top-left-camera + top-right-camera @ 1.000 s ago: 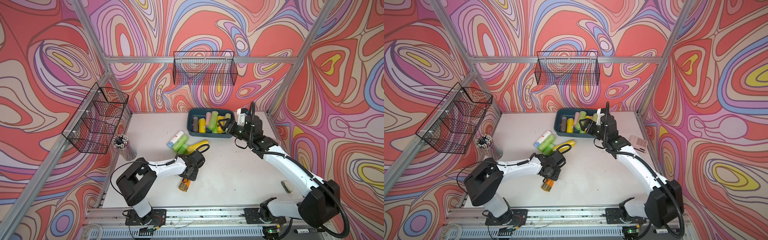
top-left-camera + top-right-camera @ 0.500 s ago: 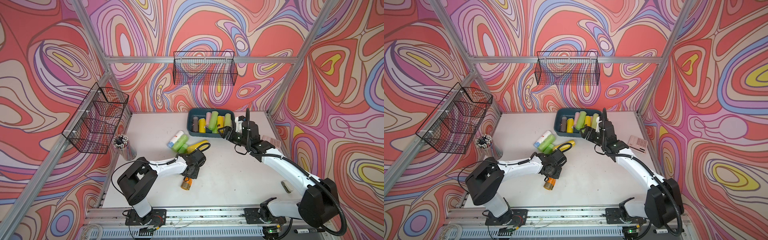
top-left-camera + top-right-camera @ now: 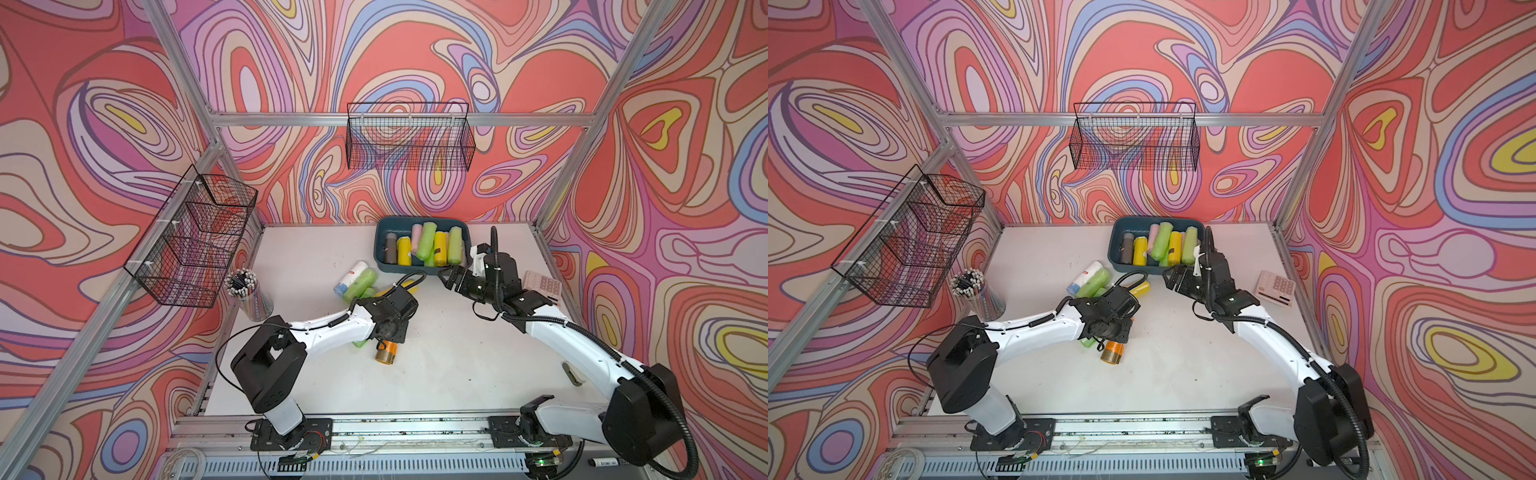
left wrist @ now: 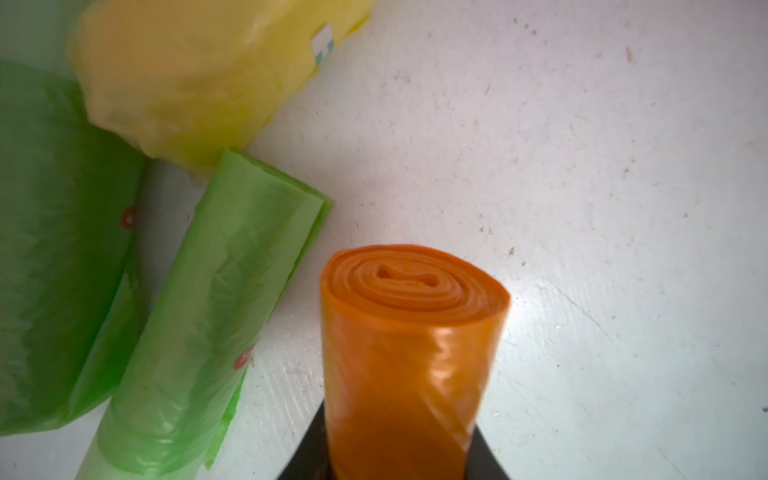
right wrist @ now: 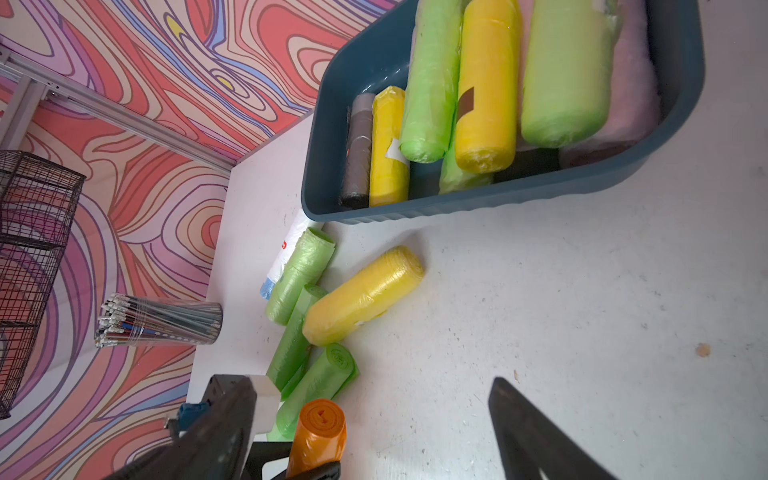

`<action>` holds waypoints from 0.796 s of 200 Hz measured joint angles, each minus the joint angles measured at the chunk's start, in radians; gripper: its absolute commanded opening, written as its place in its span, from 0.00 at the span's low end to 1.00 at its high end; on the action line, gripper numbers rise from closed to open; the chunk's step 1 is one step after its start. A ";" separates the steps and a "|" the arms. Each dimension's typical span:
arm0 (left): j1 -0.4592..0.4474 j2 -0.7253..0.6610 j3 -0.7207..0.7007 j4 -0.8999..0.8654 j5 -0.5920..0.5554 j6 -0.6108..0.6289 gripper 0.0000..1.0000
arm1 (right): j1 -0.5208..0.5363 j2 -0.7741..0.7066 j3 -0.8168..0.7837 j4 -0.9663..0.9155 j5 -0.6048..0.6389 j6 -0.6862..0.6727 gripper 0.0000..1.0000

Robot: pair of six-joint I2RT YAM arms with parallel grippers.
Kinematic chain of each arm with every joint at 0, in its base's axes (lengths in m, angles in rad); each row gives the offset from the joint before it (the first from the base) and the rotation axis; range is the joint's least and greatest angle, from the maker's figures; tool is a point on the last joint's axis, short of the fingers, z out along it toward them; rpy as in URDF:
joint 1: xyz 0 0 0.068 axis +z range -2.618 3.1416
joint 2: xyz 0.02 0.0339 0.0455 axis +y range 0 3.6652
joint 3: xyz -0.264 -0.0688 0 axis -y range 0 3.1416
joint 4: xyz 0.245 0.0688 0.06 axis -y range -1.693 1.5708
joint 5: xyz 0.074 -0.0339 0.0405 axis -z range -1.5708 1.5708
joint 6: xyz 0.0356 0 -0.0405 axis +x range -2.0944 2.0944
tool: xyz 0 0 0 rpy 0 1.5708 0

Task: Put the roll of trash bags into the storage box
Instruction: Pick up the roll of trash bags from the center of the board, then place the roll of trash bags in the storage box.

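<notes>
Now left hand (image 4: 401,457) grips orange roll (image 4: 409,332); green roll's (image 4: 216,291) red mark (image 4: 245,358) unreadable.

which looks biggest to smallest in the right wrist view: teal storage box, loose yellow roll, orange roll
1. dark teal plastic storage box
2. loose yellow plastic bag roll
3. orange plastic bag roll, partly hidden, so unsure
</notes>
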 measured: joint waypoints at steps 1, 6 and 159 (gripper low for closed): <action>0.000 0.000 0.001 0.001 0.000 0.000 0.28 | 0.000 -0.002 -0.001 -0.001 0.000 0.000 0.90; 0.000 0.000 0.007 0.005 0.000 0.000 0.28 | 0.000 -0.007 -0.005 -0.002 0.000 -0.002 0.90; 0.068 -0.018 0.103 0.182 0.040 0.041 0.27 | 0.000 -0.127 -0.048 -0.066 0.005 -0.013 0.90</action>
